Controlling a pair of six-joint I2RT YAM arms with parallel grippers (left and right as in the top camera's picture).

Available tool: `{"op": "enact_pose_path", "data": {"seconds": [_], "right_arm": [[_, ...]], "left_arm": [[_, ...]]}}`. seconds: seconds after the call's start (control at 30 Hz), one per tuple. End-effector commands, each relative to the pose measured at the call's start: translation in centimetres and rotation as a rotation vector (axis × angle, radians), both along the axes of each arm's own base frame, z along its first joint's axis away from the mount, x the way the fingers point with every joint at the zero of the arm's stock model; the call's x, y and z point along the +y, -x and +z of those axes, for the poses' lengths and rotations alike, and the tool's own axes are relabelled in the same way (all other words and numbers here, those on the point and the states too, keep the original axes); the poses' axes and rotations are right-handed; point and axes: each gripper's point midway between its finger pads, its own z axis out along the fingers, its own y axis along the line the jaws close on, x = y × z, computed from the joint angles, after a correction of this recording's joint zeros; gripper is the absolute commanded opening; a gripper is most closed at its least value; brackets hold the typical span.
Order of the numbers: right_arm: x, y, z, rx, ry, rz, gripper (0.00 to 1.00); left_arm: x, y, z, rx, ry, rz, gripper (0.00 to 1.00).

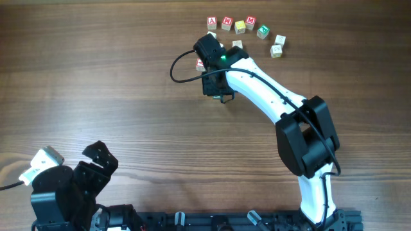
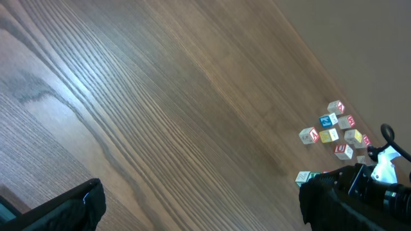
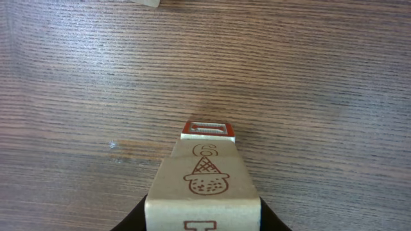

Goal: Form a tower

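left gripper (image 1: 103,157): near-left corner of the table (image 1: 96,77); fingers spread wide apart with nothing between them, well away from every cube.
right arm (image 1: 263,90): white links rising from the near edge right of centre and slanting toward the far edge, with a black cable looping off its wrist.
right gripper (image 3: 204,224): over the far half of the table near its middle, clamped on the ice-cream cube (image 3: 205,170).
ice-cream cube: pale wood, with a red ice-cream cone drawn on the face toward the wrist camera and red print on its nearest face. A red-framed face shows past its far edge; I cannot tell whether that belongs to another cube.
tower: cannot be made out as a stack in any view; the overhead view has the right gripper covering the spot beneath it.
red-printed cube (image 1: 200,63): on the table just beside the right gripper, on its left.
pale cube (image 1: 237,44): a little farther off, near the gripper.
two pale cubes (image 1: 278,46): to the right, close together.
far row: red A cube (image 1: 212,22), red W cube (image 1: 227,23), yellow cube (image 1: 240,26), red M cube (image 1: 250,22) and green-printed cube (image 1: 263,31), side by side along the far edge.
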Motion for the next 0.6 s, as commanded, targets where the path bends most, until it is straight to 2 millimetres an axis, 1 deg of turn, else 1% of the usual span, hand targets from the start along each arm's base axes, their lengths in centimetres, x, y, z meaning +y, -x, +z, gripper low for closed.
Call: {"op": "enact_pose_path", "data": {"seconds": [0.0, 0.07, 0.1, 0.27, 0.33, 0.37, 0.43, 0.47, 0.5, 0.57], "right_arm": [[0.2, -0.3, -0.1, 0.0, -0.004, -0.01, 0.28], [0.2, -0.3, -0.1, 0.0, -0.003, -0.009, 0.36], [0.2, -0.3, -0.1, 0.001, -0.003, -0.009, 0.44], [0.2, -0.3, -0.1, -0.002, -0.004, -0.006, 0.72], [0.3, -0.6, 0.3, -0.016, 0.006, 0.04, 0.97], [0.3, -0.9, 1.0, -0.027, 0.016, 0.067, 0.99], [0.7, -1.6, 3.0, -0.059, 0.026, 0.142, 1.0], [1.0, -2.1, 4.5, -0.082, 0.034, 0.21, 1.0], [1.3, -2.5, 6.5, -0.111, 0.054, 0.318, 1.0], [1.5, -2.6, 8.0, -0.133, 0.087, 0.475, 1.0]], "left_arm": [[-0.2, 0.0, 0.1, -0.007, 0.007, -0.009, 1.0], [-0.2, 0.0, 0.0, -0.007, 0.007, -0.009, 1.0], [-0.2, 0.0, 0.1, -0.007, 0.007, -0.009, 1.0], [-0.2, 0.0, 0.1, -0.007, 0.007, -0.009, 1.0], [-0.2, 0.0, 0.1, -0.007, 0.007, -0.009, 1.0], [-0.2, 0.0, 0.1, -0.007, 0.007, -0.009, 1.0], [-0.2, 0.0, 0.1, -0.007, 0.007, -0.009, 1.0], [-0.2, 0.0, 0.1, -0.007, 0.007, -0.009, 1.0], [-0.2, 0.0, 0.1, -0.007, 0.007, -0.009, 1.0], [-0.2, 0.0, 0.1, -0.007, 0.007, -0.009, 1.0]]}}
